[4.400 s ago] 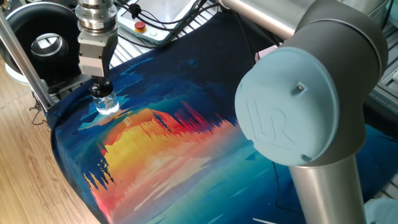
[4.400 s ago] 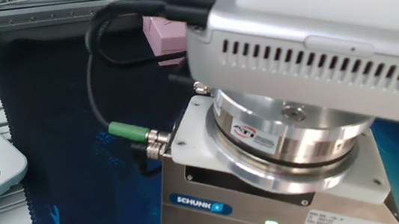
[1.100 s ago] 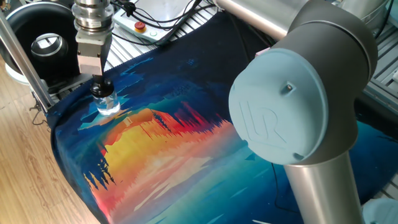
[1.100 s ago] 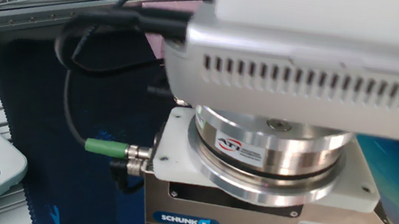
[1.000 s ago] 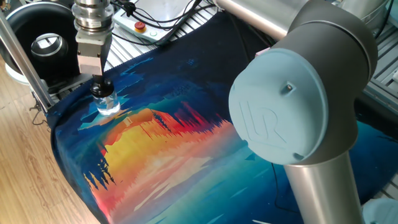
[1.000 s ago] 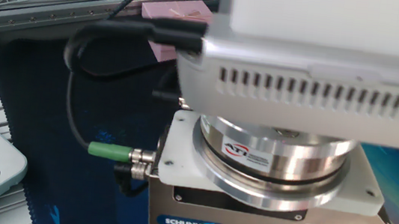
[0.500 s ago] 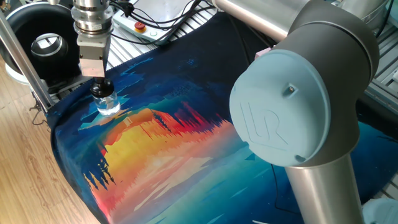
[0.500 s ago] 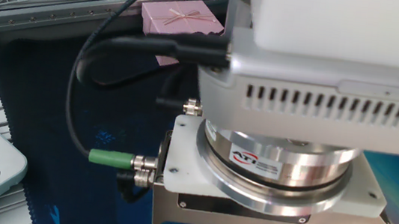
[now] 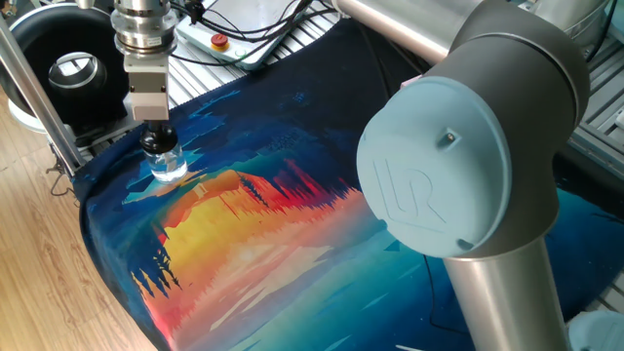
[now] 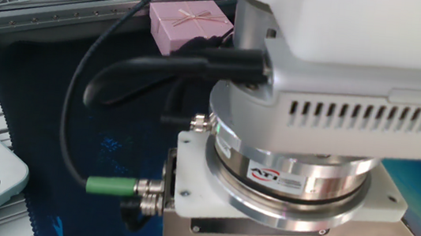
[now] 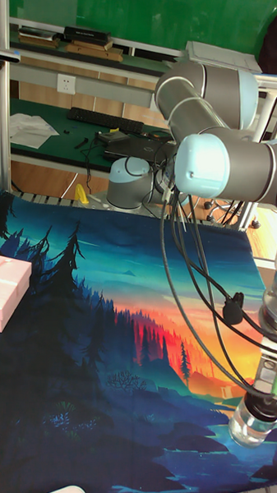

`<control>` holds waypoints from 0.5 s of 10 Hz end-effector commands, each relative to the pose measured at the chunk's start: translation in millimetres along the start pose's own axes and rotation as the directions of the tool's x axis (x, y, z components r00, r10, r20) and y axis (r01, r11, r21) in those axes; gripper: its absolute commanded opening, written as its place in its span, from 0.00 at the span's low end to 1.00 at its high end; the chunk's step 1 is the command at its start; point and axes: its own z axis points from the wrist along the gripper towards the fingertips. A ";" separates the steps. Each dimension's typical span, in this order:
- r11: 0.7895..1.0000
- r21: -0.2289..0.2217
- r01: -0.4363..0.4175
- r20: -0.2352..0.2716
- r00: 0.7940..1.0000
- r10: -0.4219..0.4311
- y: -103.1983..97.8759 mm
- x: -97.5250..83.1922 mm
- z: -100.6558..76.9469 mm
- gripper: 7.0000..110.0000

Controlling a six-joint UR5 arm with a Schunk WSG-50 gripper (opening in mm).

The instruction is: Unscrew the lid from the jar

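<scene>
1. I saw the gripper (image 9: 156, 134) pointing straight down, its jaws pinching the small black rounded lid (image 9: 158, 143) of the jar (image 9: 168, 163).
2. The squat clear glass jar (image 11: 253, 424) stood upright on the printed cloth (image 9: 273, 224), near its corner, over a pale blue patch of the sunset-forest pattern.
3. In the other fixed view, the boxy brushed-metal gripper body showed at the lower right, partly cut off; a pink ribboned gift box (image 10: 188, 24) lay behind it.
</scene>
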 end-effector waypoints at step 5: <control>0.973 0.017 0.232 -0.084 0.970 -0.229 -6.6 16.3 3.2 0.15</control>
